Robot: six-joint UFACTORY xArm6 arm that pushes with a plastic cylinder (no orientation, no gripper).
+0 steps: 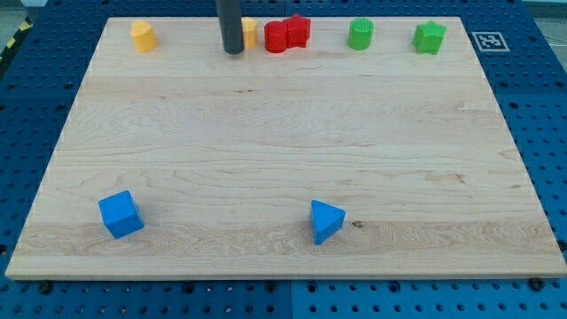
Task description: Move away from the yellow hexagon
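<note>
A dark rod comes down from the view's top; my tip [233, 50] rests on the wooden board [283, 151] near the top edge. A yellow block [250, 32] stands just right of the rod, partly hidden by it; its shape cannot be made out, and whether the tip touches it I cannot tell. A second yellow block [143, 35], a rounded shape, stands at the top left, well left of the tip.
Two red blocks [278, 36] [299, 29] stand touching each other right of the tip. Two green blocks [361, 35] [430, 37] stand at the top right. A blue cube [120, 214] and a blue triangular block [325, 221] lie near the bottom edge.
</note>
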